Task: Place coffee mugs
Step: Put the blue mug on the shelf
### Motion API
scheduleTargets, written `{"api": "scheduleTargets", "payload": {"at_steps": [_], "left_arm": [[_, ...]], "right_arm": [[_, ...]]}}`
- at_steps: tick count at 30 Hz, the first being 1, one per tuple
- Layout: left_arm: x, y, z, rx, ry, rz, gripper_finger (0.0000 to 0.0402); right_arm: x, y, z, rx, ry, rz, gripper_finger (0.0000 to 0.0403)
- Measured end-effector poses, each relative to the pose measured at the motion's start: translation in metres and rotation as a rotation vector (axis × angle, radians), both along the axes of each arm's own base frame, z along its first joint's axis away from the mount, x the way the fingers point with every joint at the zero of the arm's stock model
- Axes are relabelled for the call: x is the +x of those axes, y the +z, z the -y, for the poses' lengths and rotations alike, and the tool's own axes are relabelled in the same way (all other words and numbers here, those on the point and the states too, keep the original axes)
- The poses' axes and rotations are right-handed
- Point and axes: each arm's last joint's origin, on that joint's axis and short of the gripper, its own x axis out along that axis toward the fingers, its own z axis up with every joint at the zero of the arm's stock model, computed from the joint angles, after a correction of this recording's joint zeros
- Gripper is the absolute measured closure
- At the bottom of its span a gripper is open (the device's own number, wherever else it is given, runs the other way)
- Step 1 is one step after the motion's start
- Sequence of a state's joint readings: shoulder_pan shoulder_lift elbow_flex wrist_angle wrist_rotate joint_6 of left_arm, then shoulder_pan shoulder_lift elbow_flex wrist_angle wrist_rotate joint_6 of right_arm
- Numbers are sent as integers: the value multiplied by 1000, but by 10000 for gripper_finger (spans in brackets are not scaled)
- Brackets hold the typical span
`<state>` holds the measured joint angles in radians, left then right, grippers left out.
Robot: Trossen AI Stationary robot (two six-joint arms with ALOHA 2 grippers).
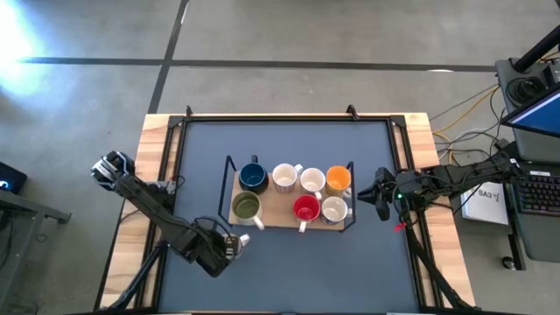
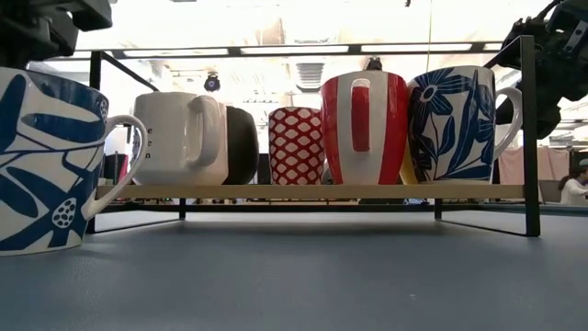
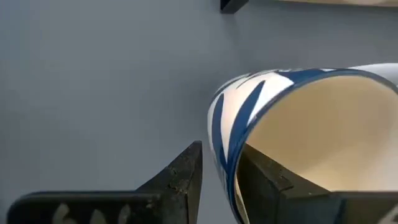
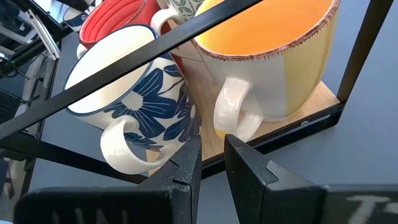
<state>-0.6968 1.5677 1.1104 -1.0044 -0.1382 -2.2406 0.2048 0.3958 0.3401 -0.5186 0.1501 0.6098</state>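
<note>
**Rack crowded, mat open at front & back**

Wooden tray with thin black wire frame (image 1: 231, 166) sits mid dark grey mat (image 1: 289, 271), seven mugs packed close inside; frame bars fence its sides. Left gripper (image 1: 229, 246) w/ blue-and-white leaf-pattern mug (image 2: 41, 161) blocks front-left approach. Right gripper (image 1: 378, 194) just beside frame's right end. Mat behind and front-right bare.

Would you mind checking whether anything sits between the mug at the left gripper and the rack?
Nothing visible does. The left gripper is closing on the blue-patterned mug's rim; only bare table lies between it and the rack.
</note>
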Motion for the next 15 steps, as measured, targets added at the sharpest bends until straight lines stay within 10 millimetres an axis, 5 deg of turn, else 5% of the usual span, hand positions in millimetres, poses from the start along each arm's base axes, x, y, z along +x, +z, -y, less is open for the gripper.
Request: {"api": "scheduleTargets", "payload": {"at_steps": [7, 15], "left_arm": [[2, -5, 1, 6, -134, 20, 387], [9, -1, 7, -12, -261, 110, 393]], "right_arm": [[0, 0, 0, 0, 0, 0, 344], [0, 0, 0, 0, 0, -1, 344]]}}
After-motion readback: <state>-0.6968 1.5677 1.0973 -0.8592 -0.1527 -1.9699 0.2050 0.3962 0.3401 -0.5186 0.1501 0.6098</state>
